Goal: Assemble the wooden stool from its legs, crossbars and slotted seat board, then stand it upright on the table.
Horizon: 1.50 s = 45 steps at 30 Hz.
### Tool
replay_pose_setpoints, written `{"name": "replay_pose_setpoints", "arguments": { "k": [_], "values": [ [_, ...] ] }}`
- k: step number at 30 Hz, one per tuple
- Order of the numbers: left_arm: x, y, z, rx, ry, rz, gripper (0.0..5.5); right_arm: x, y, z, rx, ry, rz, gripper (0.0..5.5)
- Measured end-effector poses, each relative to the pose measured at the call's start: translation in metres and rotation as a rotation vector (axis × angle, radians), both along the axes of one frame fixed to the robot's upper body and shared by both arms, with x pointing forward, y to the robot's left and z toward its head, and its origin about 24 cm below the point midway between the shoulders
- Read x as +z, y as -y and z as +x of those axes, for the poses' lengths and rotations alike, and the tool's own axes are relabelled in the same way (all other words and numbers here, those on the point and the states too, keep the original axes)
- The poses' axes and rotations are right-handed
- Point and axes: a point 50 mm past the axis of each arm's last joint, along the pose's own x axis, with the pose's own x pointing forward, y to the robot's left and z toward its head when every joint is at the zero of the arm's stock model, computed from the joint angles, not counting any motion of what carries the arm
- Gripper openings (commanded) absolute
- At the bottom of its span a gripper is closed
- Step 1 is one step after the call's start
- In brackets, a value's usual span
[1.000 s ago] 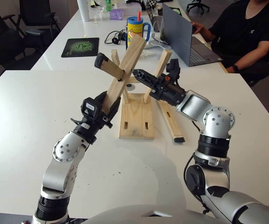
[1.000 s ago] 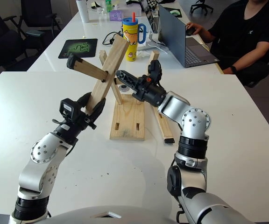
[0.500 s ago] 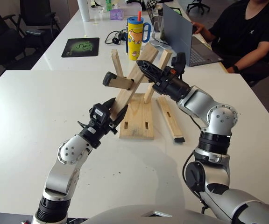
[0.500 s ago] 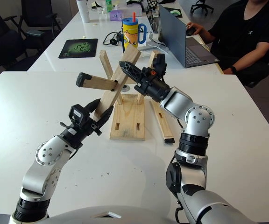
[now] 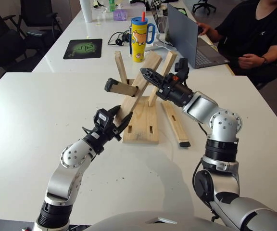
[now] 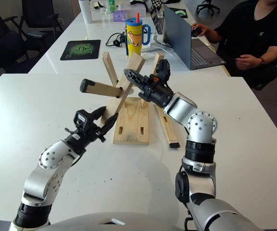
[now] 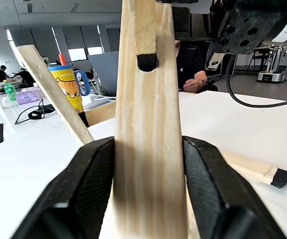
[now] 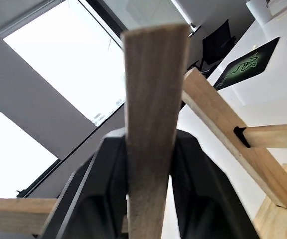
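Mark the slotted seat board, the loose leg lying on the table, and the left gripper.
slotted seat board (image 5: 141,126), left eye view, bare middle of its top face.
loose leg (image 5: 176,124), left eye view, middle of its length.
left gripper (image 5: 119,117), left eye view, midway between its fingertips.

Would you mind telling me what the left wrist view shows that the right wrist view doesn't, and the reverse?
The left wrist view adds the yellow tumbler, the laptop and a loose leg lying flat on the table. The right wrist view shows more of the green mouse mat, a crossbar slotted into a tilted leg, and a corner of the seat board. Both show a wooden leg clamped in that arm's own gripper, left gripper and right gripper; it looks like the same piece.
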Motion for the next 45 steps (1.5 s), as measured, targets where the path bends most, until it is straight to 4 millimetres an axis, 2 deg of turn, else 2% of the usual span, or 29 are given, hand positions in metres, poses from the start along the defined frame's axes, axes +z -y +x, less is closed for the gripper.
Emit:
{"name": "replay_pose_setpoints", "arguments": {
  "k": [1, 3, 7, 10, 15, 18, 20, 24, 28, 33, 39, 45],
  "values": [
    [-0.011, -0.008, -0.004, 0.017, -0.055, 0.027, 2.07, -0.001, 0.014, 0.002, -0.076, 0.013, -0.033, 1.04],
    [-0.019, -0.014, -0.008, 0.029, -0.097, 0.044, 2.07, -0.002, 0.023, 0.002, -0.125, 0.029, -0.054, 1.04],
    [-0.022, -0.019, -0.01, 0.019, -0.115, 0.059, 2.07, 0.0, 0.018, 0.0, -0.088, 0.065, -0.042, 1.03],
    [-0.021, -0.036, -0.009, 0.043, -0.122, 0.097, 2.07, 0.005, 0.011, -0.003, 0.014, 0.14, -0.046, 1.03],
    [0.014, -0.076, 0.004, 0.094, -0.07, 0.022, 2.07, 0.036, 0.02, 0.001, 0.196, 0.34, -0.107, 1.03],
    [0.05, -0.091, 0.016, 0.051, -0.016, -0.142, 2.07, 0.053, 0.023, 0.01, 0.321, 0.426, -0.153, 1.03],
    [0.074, -0.088, 0.025, -0.027, 0.03, -0.226, 2.07, 0.056, 0.015, 0.014, 0.425, 0.461, -0.179, 1.03],
    [0.114, -0.069, 0.045, -0.203, 0.091, -0.315, 2.07, 0.051, -0.003, 0.019, 0.618, 0.501, -0.235, 1.03],
    [0.148, -0.049, 0.053, -0.367, 0.122, -0.377, 2.07, 0.057, -0.018, 0.018, 0.742, 0.572, -0.27, 1.03],
    [0.148, -0.037, 0.053, -0.47, 0.061, -0.388, 2.07, 0.057, -0.027, 0.016, 0.816, 0.61, -0.296, 1.03],
    [0.142, -0.029, 0.054, -0.517, 0.015, -0.374, 2.07, 0.054, -0.033, 0.015, 0.868, 0.619, -0.322, 1.03],
    [0.142, -0.018, 0.051, -0.572, 0.0, -0.348, 2.07, 0.06, -0.044, 0.011, 0.93, 0.653, -0.304, 1.03]
  ]
}}
